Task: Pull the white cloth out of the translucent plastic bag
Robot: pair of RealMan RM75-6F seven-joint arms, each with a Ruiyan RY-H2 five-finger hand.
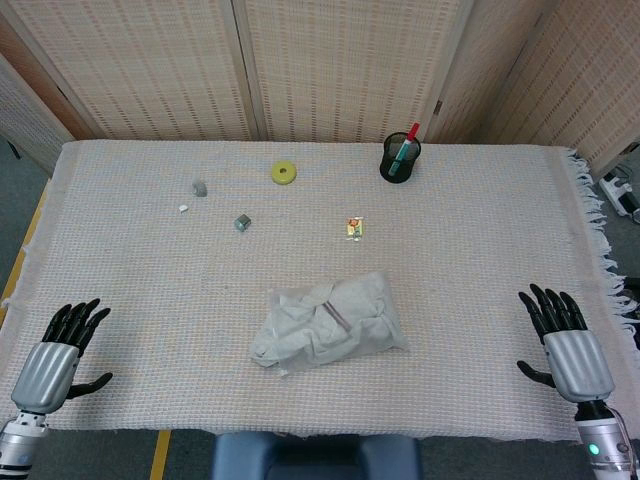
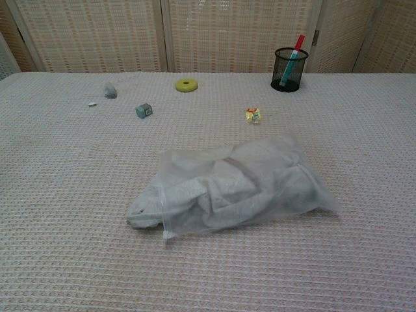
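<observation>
bag: translucent plastic bag (image 2: 244,185) with white cloth (image 2: 214,192) inside, mid-table
behind: pen cup (image 1: 400,158), yellow ring (image 1: 285,173)
robot hands: left robot hand (image 1: 62,350) and right robot hand (image 1: 566,345) empty, fingers spread, at near table corners

No readable text

The small yellow printed packet (image 2: 253,116) carried markings, but they were too small to read.

Table (image 1: 500,300) under woven cloth, translucent plastic bag (image 2: 260,185) at centre, yellow ring (image 1: 285,173), mesh pen cup (image 1: 400,160), small bits behind
</observation>
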